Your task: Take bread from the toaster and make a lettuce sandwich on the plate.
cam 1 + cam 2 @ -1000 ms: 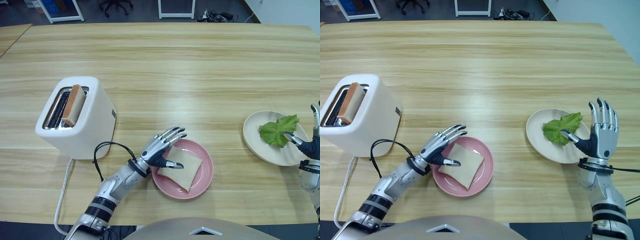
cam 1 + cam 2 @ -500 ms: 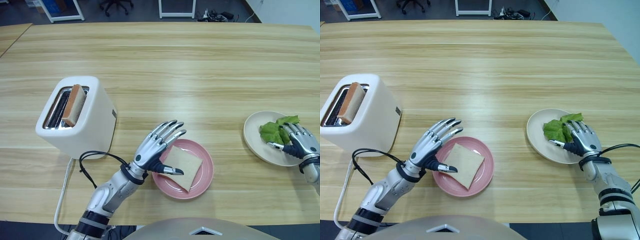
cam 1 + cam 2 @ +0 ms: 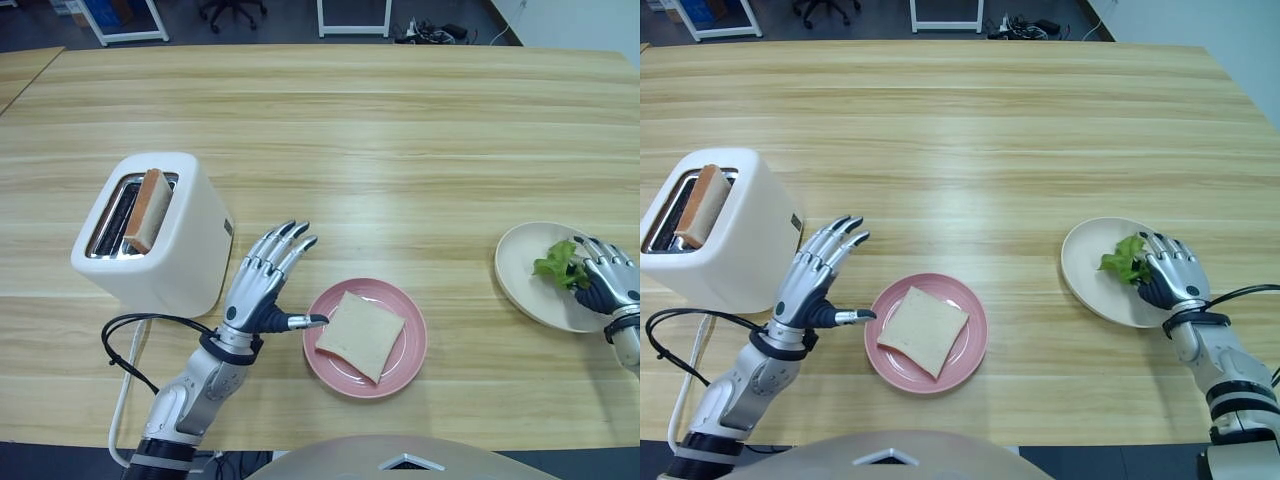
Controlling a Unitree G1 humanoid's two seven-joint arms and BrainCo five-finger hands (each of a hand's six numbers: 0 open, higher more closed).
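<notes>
Now the right hand (image 3: 1172,278), clamped on the lettuce leaf (image 3: 1122,262) over the cream plate (image 3: 1085,278) at right, should lift gently and lay it flat on the bread slice (image 3: 925,328), lower centre; the left hand (image 3: 812,287) is spread, empty.

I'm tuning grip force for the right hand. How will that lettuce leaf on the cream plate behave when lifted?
Probably floppy: the lettuce leaf looks thin and crumpled where the right hand curls on it, so free edges should droop. Likely very light, so the cream plate shouldn't shift. Its ruffled edge may tear if squeezed hard.
</notes>
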